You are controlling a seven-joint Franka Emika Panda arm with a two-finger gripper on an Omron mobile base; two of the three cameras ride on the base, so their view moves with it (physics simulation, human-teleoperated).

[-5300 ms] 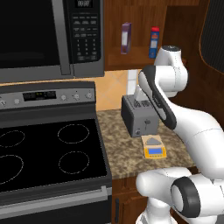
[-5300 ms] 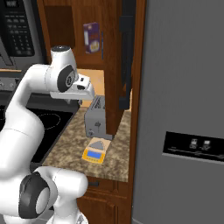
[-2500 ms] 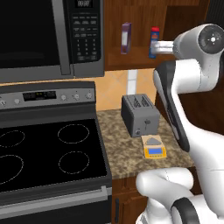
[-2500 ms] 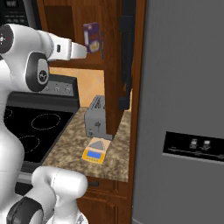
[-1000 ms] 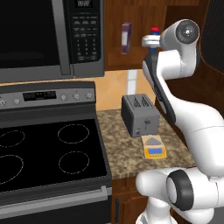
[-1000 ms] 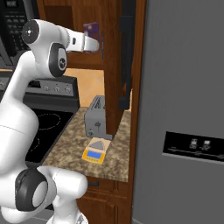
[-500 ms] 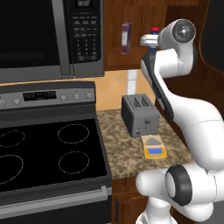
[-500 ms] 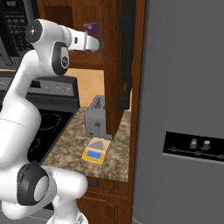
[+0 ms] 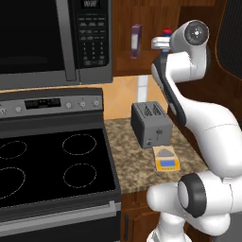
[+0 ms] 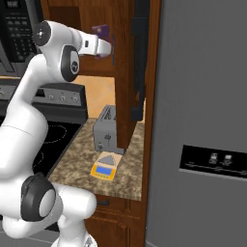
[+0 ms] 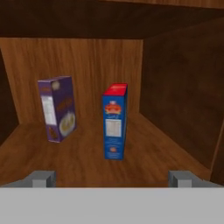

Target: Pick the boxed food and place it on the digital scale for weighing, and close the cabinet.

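- Boxed food (image 11: 115, 122) is where I start: it stands upright on the wooden shelf inside the cabinet (image 11: 87, 61), with nothing gripping it, so I judge the pick has not begun.
- On my hand view, going left to right, I see the purple box (image 11: 57, 108) first, then the blue one with the red top a little apart to its right and nearer the middle of the frame.
- My gripper (image 11: 111, 177) sits in front of the shelf with its finger tips (image 11: 43, 178) spread wide to either side of the blue box and short of it (lined up, as far as I can judge, but touching nothing).
- From the left base view, the microwave (image 9: 56, 40) is at the left, the toaster (image 9: 150, 124) sits on the counter, and the scale (image 9: 166, 159) lies just in front of it with its plate bare.
- What is left, by my reckoning, is all of it: grasp the box, carry it down to the scale, then swing the cabinet door (image 9: 231, 38) shut, since it stands open at the right.
- Writing: I see white label patches and a small emblem on the blue box, and a panel on the purple one, but none of it is sharp enough for me to read.
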